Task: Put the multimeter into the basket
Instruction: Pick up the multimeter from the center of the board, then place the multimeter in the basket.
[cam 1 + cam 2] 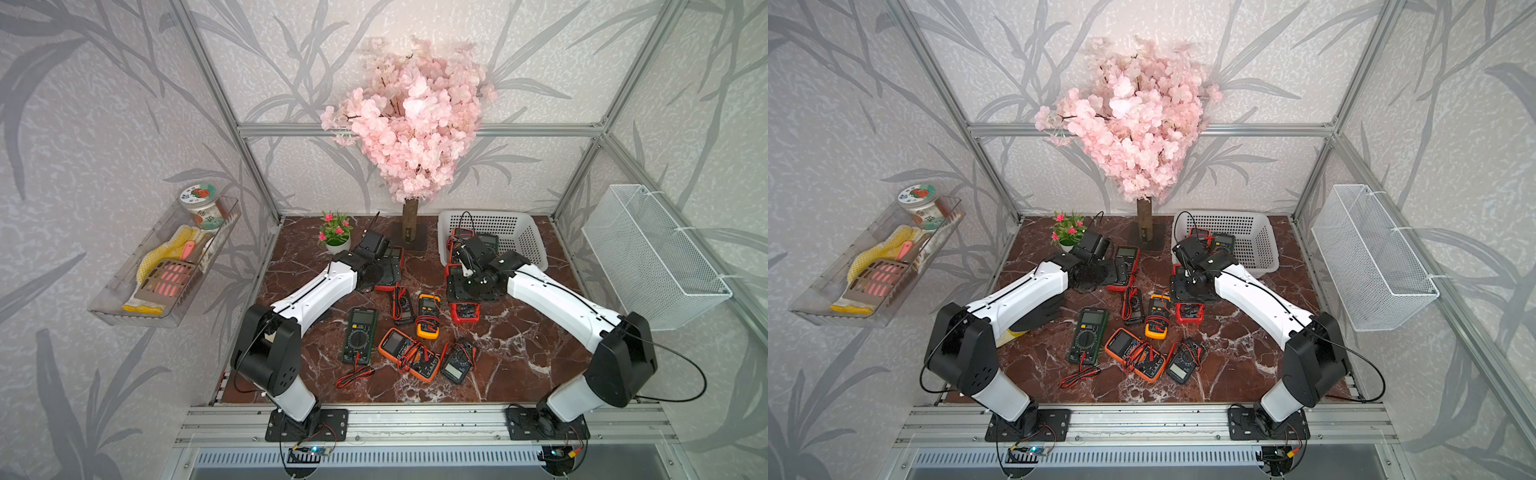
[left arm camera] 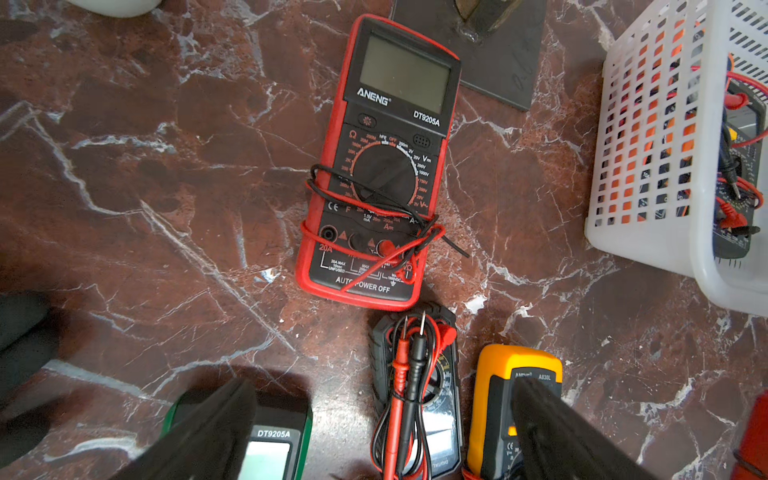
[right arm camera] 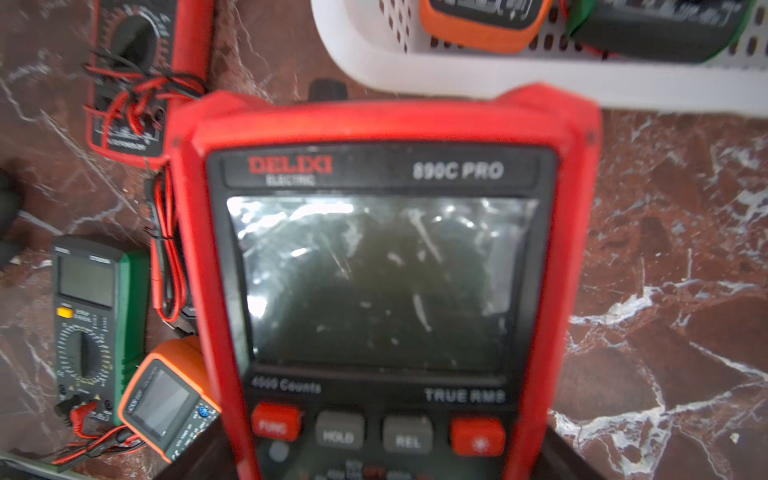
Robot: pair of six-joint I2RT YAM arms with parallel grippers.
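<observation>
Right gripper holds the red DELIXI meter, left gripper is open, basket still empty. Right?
Wrong on one point: the basket is not empty. The right wrist view shows two multimeters already in it, an orange-cased meter and a green-edged meter. The rest stands: the right gripper holds the red DELIXI meter and the left gripper is open.

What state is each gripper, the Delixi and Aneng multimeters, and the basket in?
left gripper: open, empty.
right gripper: shut on the Delixi multimeter.
Delixi multimeter: gripped, face up, not yet in the basket.
Aneng multimeter: lying face up, leads wrapped round it.
basket: upright, partly filled.
</observation>
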